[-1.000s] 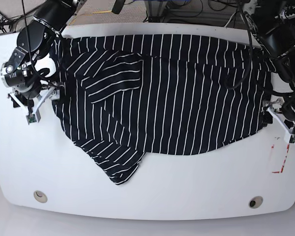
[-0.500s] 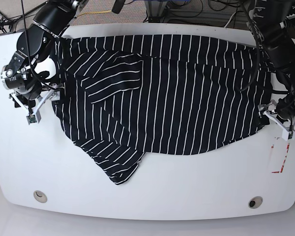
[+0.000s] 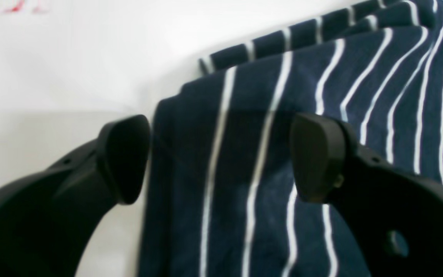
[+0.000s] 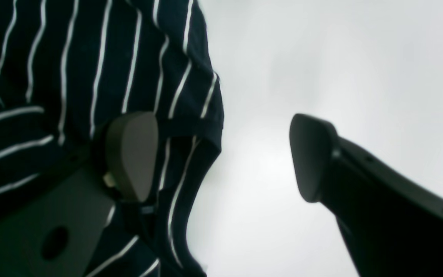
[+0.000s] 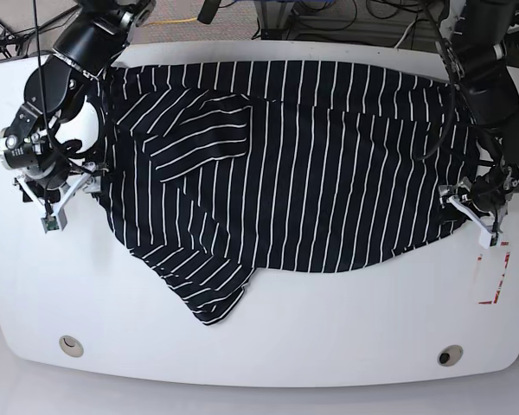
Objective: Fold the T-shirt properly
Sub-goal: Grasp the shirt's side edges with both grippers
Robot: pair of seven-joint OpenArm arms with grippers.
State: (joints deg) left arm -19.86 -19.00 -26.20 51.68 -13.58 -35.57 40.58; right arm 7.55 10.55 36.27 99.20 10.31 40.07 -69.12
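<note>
While the T-shirt (image 5: 285, 164) lies spread across your white bench (image 5: 259, 337), both end effectors sit open at its side edges.

Left end effector (image 3: 221, 157): jaws wide, straddling a folded striped edge, one finger (image 3: 315, 154) over cloth, the other over bare bench; nothing pinched. Right end effector (image 4: 221, 157): jaws wide, one finger (image 4: 131, 154) above the hem, the other clear over the bench. A sleeve points toward the near edge.
</note>
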